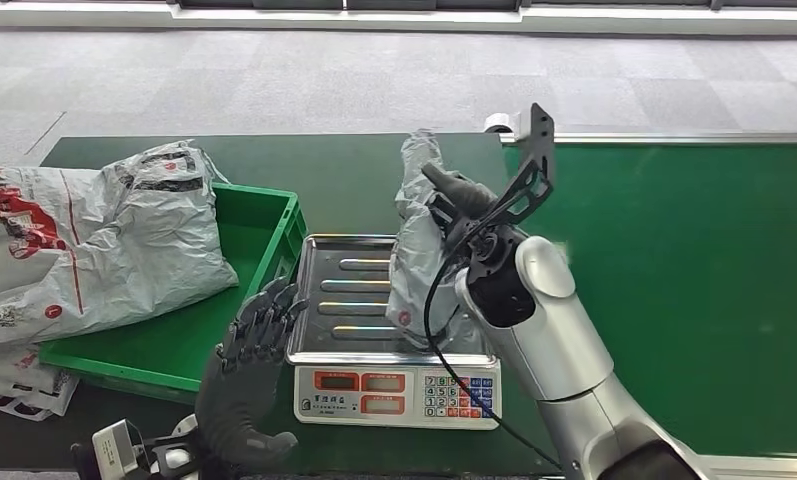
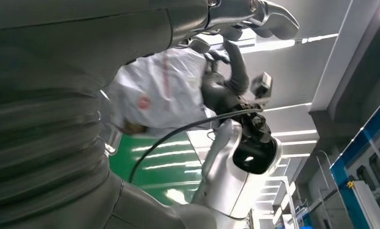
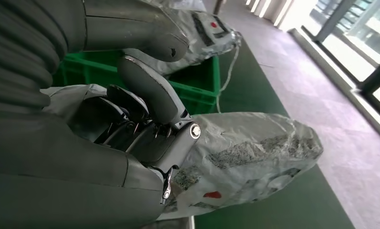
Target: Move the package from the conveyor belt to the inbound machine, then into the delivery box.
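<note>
grey package [image 1: 419, 250] gripped by right hand [image 1: 464, 205], fingers mostly hidden; left hand [image 1: 259, 325] apparently spread, empty.

The right hand [image 3: 130, 119] takes up the left half of the frame, its grey ribbed cover at the left edge and its thick thumb and darker fingers [image 3: 123, 102] closed around a grey plastic package [image 3: 254, 152]. The crinkled package stretches to the right over the dark green worktop [image 3: 283, 210]. Upper centre, a green crate [image 3: 197, 90] holds another grey bag [image 3: 204, 33]. Grey floor [image 3: 331, 109] fills the right side.
</note>
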Robot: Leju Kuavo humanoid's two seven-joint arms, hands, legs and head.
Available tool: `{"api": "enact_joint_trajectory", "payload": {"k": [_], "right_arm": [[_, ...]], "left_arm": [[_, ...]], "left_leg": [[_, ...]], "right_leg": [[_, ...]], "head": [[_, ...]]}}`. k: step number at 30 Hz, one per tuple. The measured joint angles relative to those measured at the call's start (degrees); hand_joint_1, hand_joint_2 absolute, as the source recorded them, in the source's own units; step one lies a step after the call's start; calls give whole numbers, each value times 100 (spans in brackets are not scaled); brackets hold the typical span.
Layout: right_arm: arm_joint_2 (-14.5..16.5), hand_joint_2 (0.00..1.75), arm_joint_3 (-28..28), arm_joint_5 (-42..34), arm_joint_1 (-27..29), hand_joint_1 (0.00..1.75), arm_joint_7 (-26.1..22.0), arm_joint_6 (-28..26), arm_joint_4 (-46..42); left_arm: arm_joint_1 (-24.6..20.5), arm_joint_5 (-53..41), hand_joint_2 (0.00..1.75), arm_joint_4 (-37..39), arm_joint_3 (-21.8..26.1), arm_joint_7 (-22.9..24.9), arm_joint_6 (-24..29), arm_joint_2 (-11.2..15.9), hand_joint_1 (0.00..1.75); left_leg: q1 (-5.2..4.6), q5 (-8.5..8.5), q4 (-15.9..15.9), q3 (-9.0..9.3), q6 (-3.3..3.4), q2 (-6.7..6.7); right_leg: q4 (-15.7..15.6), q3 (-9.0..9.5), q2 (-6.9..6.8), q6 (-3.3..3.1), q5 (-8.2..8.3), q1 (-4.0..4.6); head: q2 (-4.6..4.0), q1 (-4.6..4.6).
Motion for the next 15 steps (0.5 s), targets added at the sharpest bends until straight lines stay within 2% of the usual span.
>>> {"api": "enact_joint_trajectory", "payload": {"k": [5,15], "right_arm": [[234,175,332,-39,-48,175,195,1,343],[347,175,442,-66,-101,175,195,1,579]], "left_arm": [[-47,33,175,27,-112,1,46,0,0],[-58,36,175,72,-160,1,49,2,0]], "left_leg": [[-5,0,1,-16,1,-3],[-12,1,4,-22,4,-7]], "right_leg": [[0,-12,-2,1,0,-1],[0,-20,-2,6,4,-11]], "head": [[0,1],[0,-1]]}}
